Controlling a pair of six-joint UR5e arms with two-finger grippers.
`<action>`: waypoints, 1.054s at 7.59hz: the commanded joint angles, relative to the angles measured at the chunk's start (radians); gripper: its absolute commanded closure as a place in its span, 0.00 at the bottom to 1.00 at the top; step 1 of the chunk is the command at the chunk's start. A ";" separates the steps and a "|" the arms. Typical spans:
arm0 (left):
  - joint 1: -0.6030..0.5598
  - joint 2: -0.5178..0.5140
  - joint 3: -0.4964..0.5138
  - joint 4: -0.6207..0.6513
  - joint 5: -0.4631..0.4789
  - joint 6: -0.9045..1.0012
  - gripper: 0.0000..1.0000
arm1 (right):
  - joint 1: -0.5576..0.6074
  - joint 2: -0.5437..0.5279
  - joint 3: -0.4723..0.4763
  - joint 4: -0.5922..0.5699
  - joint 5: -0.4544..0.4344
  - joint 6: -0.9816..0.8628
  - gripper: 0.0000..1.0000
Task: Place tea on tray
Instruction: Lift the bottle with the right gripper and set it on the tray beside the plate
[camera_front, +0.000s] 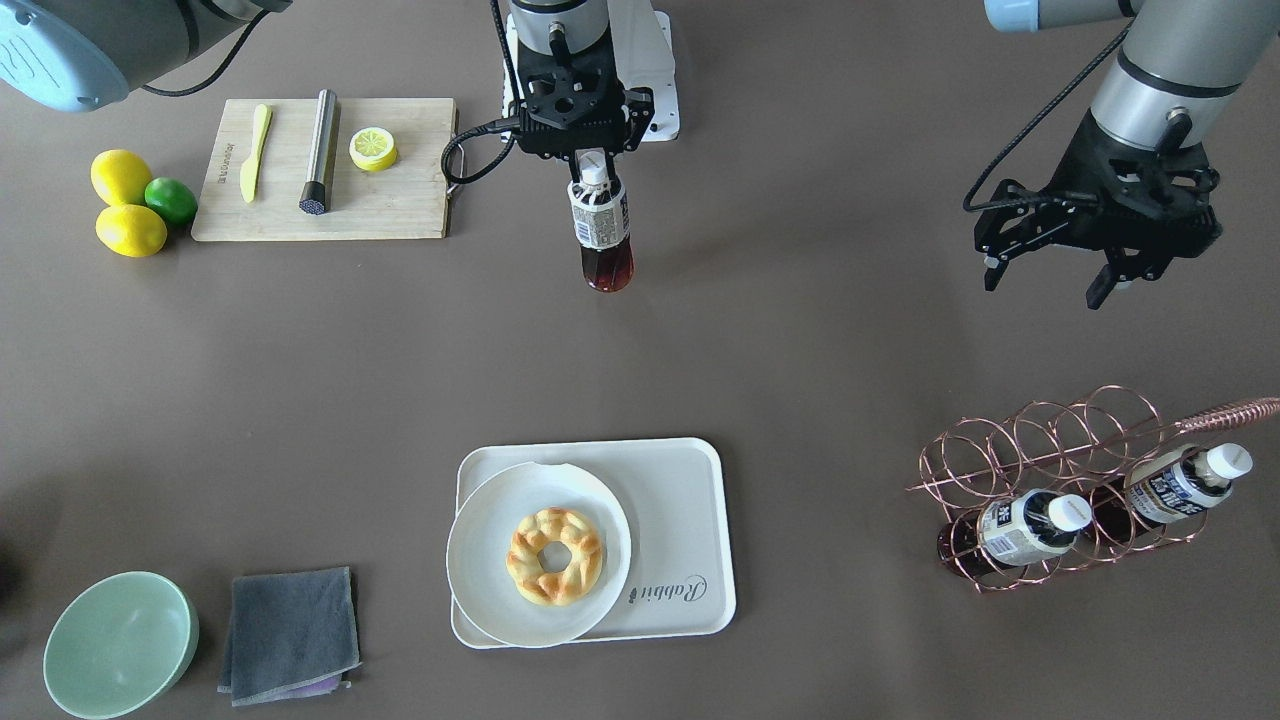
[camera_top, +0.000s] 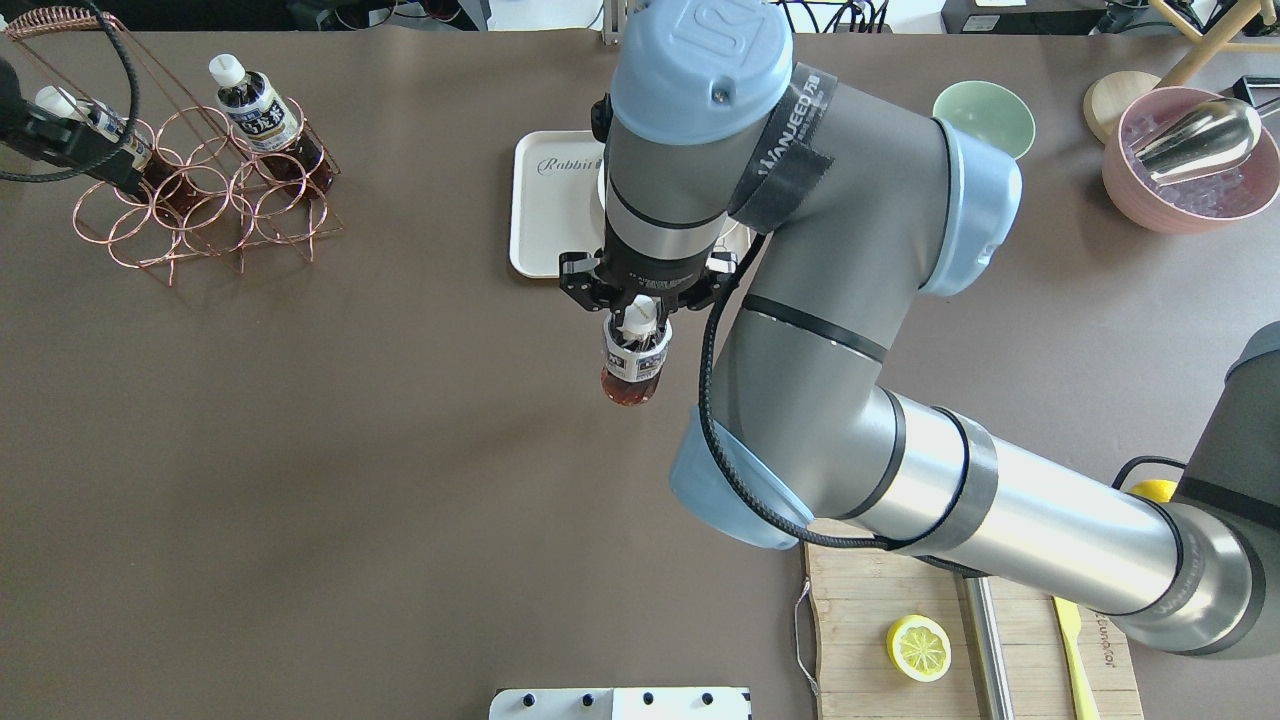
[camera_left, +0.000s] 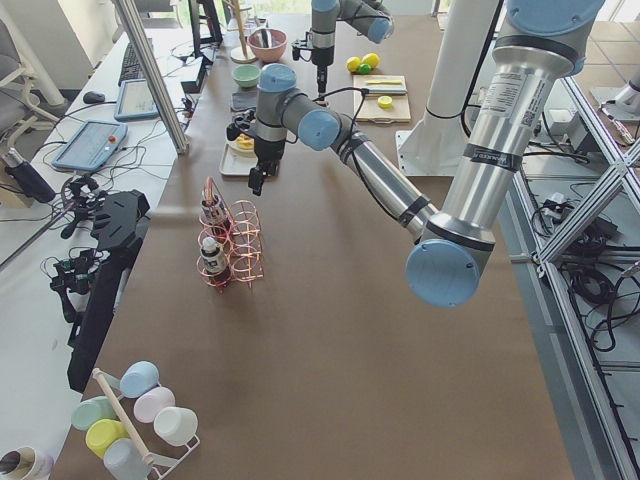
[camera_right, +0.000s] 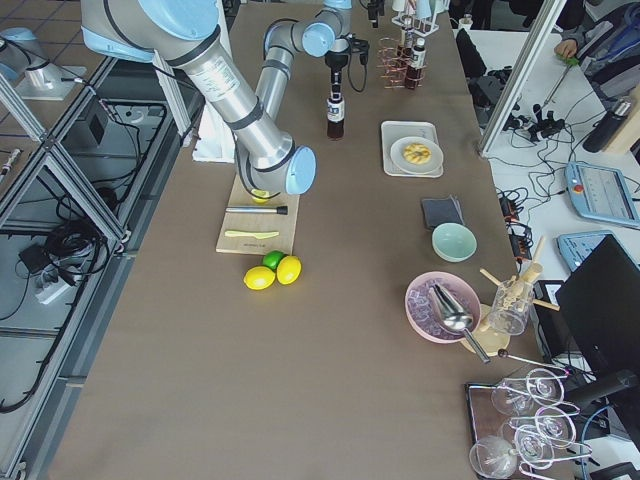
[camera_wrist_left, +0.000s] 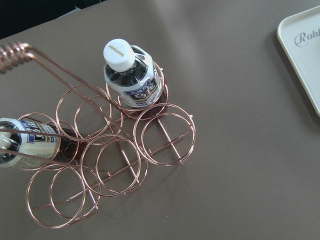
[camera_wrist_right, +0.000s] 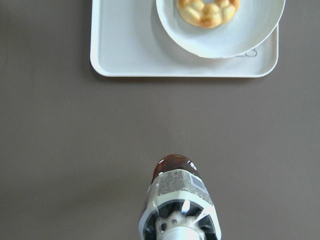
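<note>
step: carry | right tool (camera_front: 592, 170) clenched on tea (camera_front: 605, 235) cap, upper centre | left tool (camera_front: 1043, 292) released, empty | next: move down-frame to tray (camera_front: 685, 500), bare right half, lower, release

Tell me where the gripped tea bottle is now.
In the front-facing view, the tea hangs from the right gripper at top centre, over bare table, short of the tray.

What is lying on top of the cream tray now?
A round plate carrying a ring pastry sits on the tray, overhanging one rim. The tray surface beneath the plate is hidden.
</note>
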 joint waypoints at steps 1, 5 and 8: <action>-0.177 0.127 0.038 -0.002 -0.112 0.305 0.06 | 0.110 0.159 -0.266 0.098 0.054 -0.048 1.00; -0.349 0.265 0.089 -0.002 -0.148 0.607 0.06 | 0.189 0.391 -0.728 0.318 0.090 -0.042 1.00; -0.371 0.295 0.100 -0.023 -0.164 0.637 0.05 | 0.181 0.475 -0.918 0.325 0.036 -0.046 1.00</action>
